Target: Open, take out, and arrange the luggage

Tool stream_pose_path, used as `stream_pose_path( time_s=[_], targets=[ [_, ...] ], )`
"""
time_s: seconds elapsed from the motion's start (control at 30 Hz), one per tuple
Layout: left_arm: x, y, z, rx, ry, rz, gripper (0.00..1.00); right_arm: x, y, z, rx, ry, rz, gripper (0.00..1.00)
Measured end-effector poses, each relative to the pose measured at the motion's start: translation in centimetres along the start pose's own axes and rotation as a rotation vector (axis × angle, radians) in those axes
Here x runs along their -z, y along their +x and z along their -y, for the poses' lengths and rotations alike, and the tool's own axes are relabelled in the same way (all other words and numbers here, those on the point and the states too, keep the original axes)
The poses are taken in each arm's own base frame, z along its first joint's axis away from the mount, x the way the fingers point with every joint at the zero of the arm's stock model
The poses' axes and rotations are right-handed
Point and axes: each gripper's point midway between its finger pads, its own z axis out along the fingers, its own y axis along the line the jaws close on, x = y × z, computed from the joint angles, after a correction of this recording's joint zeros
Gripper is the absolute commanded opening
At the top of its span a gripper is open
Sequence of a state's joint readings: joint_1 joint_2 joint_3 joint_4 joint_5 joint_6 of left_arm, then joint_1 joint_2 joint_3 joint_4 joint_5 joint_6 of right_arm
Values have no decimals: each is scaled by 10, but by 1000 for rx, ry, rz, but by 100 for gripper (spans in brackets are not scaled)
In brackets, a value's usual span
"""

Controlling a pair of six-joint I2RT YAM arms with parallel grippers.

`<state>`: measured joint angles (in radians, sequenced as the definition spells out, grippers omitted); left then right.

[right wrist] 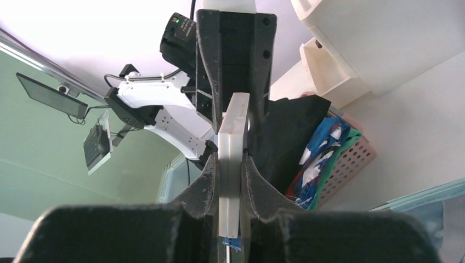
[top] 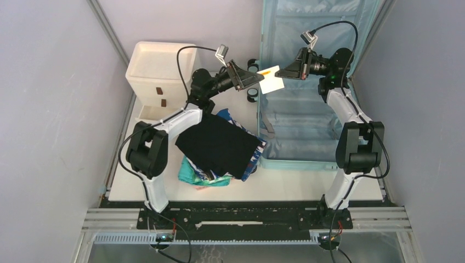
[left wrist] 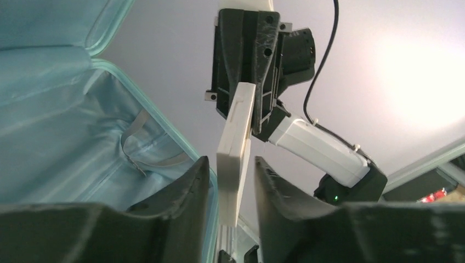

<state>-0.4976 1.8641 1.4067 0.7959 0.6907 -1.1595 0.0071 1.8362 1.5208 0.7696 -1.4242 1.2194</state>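
Above the worktop [top: 285, 183], in the top external view, the luggage [top: 307, 120] lies open at the right. Its lid stands up at the far side and its pale blue lining is exposed. My left end effector [top: 249, 76] and right end effector [top: 282, 72] meet in mid-air over the luggage's left edge, with a white slab [top: 272, 85] between them. A black garment [top: 219, 145] lies on a pile of coloured clothes to the left of the luggage. A white drawer box [top: 156, 68] stands beyond the pile.

In the left wrist view, my left end effector [left wrist: 233, 170] straddles the lower end of the white slab [left wrist: 237, 131]. A gap shows on each side between the slab and the fingers [left wrist: 189, 183], so the jaws are apart and have no grip. The right end effector [left wrist: 249, 93] holds the far end. The luggage lining [left wrist: 66, 120] fills the left of the view.

In the right wrist view, my right end effector [right wrist: 230, 164] is clamped on the white slab [right wrist: 234, 126], with both fingers pressed flat against its faces. Behind it are the black garment [right wrist: 290, 137], a pink basket [right wrist: 351, 164] and the drawer box [right wrist: 351, 55].

Step in hand, as I judge it: the slab is being handed from right to left as part of emptying the luggage. Next move:
1. Close the left jaws squarely on the slab faces.
2. Release the right side only once the left grip is firm.
3. Keep the slab aligned throughout, as a skewed pinch could let it slip.
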Motion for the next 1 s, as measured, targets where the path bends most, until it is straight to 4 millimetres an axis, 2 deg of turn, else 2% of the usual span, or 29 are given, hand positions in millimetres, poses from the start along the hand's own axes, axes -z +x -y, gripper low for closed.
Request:
stream_pose_path(
  time_s=[0.1, 0.2, 0.23, 0.33, 0.47, 0.57, 0.6, 0.63, 0.87, 1.0],
  targets=[
    [-5, 2, 7, 8, 44, -18, 2, -4, 2, -2, -6, -8, -10, 0],
    [-4, 2, 10, 12, 68, -28, 0, -5, 2, -2, -8, -9, -10, 0],
    [-4, 2, 10, 18, 70, -30, 0, -5, 3, -2, -7, -10, -11, 3],
    [-3, 2, 11, 17, 76, -31, 0, -6, 3, -2, -9, -10, -13, 27],
    [-1, 0, 12, 14, 82, -31, 0, -8, 5, -3, -13, -12, -27, 68],
    [3, -3, 14, -1, 92, -21, 0, -12, 11, -2, -10, -20, -53, 82],
    [7, -3, 13, -2, 88, -17, 0, -12, 13, -2, -9, -22, -61, 93],
    [11, -2, 12, -1, 83, -17, 0, -13, 14, -2, -6, -25, -69, 99],
    [57, -8, -1, -19, -29, 17, 0, -11, 19, 0, 30, -28, -96, 100],
    [87, -18, 2, -84, -108, 39, 0, -4, 19, 8, 29, -7, -90, 100]
  ],
)
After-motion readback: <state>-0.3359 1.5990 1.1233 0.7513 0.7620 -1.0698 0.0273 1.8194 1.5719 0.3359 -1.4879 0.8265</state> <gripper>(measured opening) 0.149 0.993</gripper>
